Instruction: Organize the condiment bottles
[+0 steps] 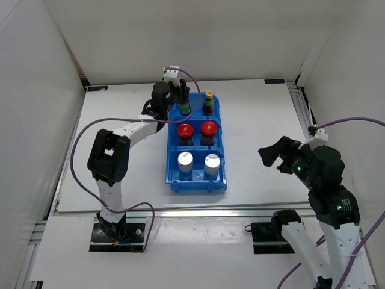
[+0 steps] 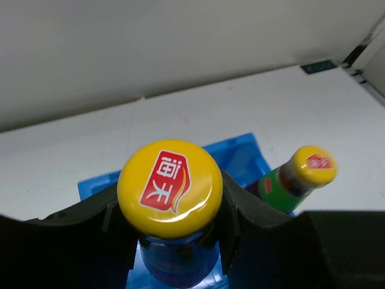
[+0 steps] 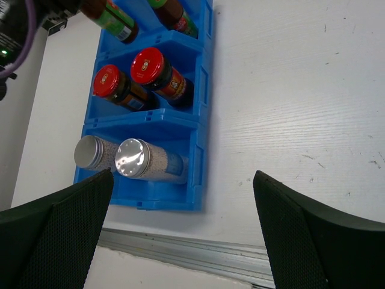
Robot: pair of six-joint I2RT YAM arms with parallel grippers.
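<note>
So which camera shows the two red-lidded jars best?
The right wrist view: both red-lidded jars appear large, with lids and labelled sides visible, in the middle compartment of the blue bin. The top external view shows them small, mostly lids. The left wrist view does not show them.

A blue three-compartment bin (image 1: pixel 198 184) sits on the white table (image 1: pixel 258 120).

bin (image 1: pixel 197 183) blue | jar lids (image 1: pixel 185 129) red | shaker tops (image 1: pixel 185 158) silver | sauce caps (image 1: pixel 209 94) yellow
</note>
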